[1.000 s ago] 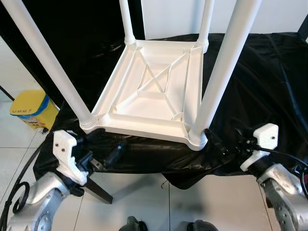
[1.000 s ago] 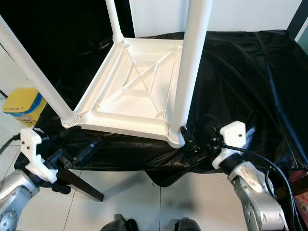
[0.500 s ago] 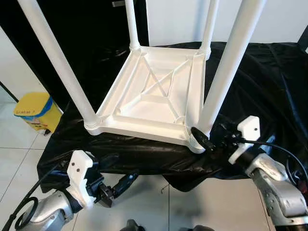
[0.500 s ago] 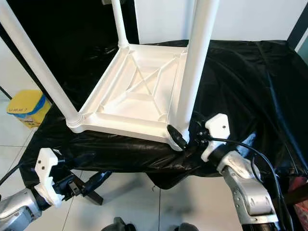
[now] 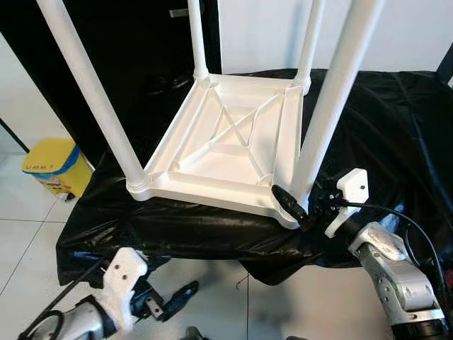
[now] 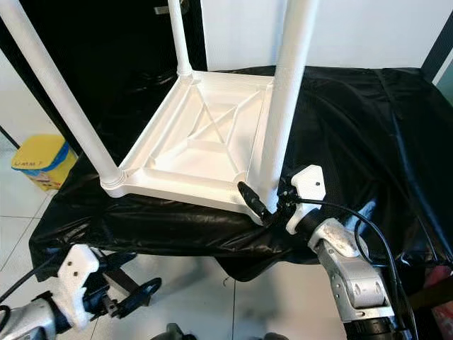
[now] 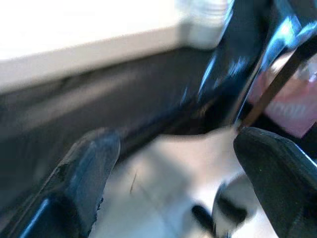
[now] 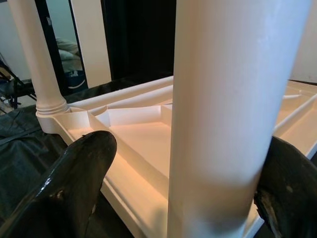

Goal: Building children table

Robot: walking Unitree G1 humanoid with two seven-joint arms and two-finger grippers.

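Four white legs stick up from the little white table (image 5: 230, 145), which lies upside down on a black cloth (image 5: 382, 120).

Nearest to us, out past the front edge of the table and high over the tiled floor (image 5: 28, 234), hangs the left gripper (image 5: 173, 303). Its two black fingers are spread apart and hold nothing. Its own camera is blurry, so little else can be told there.

A bit farther in, at the table's front right corner, sits the right gripper (image 6: 265, 207). Its fingers are open wide, one on each side of the bottom of the front right leg (image 5: 333, 106). From the wrist view the leg (image 8: 223, 119) fills the gap between the fingers, but they do not look pressed on it yet.

I think the job now is to take hold of this leg and make it tight in its corner socket. To do it well, the claw should close gently, low down near the socket, and keep the leg straight up. If it squeezes high or pushes sideways, the light table could slide on the slippery cloth.

Farther left of the table, on the floor, stands a yellow box (image 5: 55, 170).
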